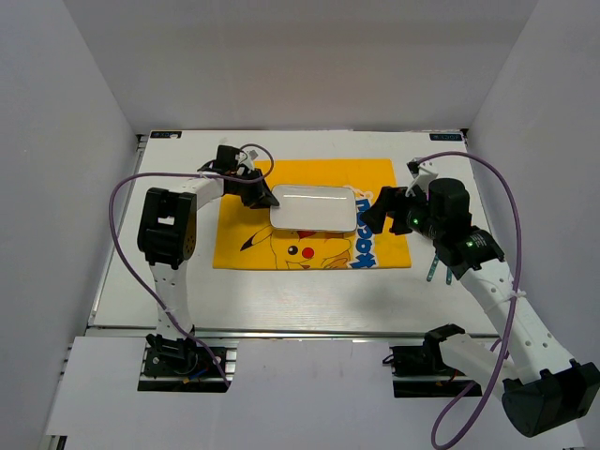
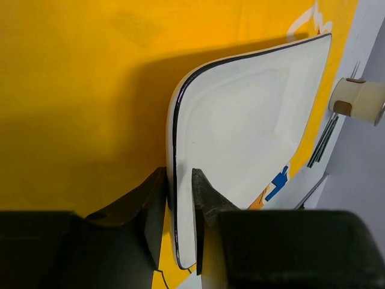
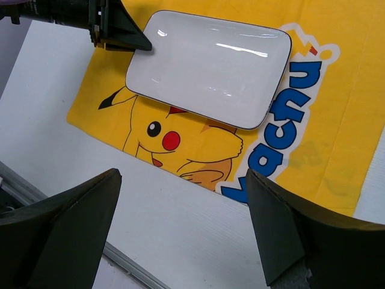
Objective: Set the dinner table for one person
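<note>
A white rectangular plate (image 1: 314, 208) with a thin dark rim lies on a yellow Pikachu placemat (image 1: 309, 246) on the white dinner table (image 1: 281, 295). My left gripper (image 1: 267, 199) is shut on the plate's left rim; in the left wrist view one finger sits under the rim and one on top of the plate (image 2: 252, 120), with the gripper (image 2: 180, 198) at its near corner. My right gripper (image 1: 380, 214) is open and empty, just off the plate's right end. In the right wrist view it (image 3: 183, 229) hovers above bare table, with the plate (image 3: 207, 66) beyond.
Cutlery (image 1: 436, 267) lies on the table right of the placemat, partly under my right arm; it shows as thin dark lines in the left wrist view (image 2: 325, 141). The table's front metal rail (image 3: 126, 265) runs below the right gripper. White walls enclose the table.
</note>
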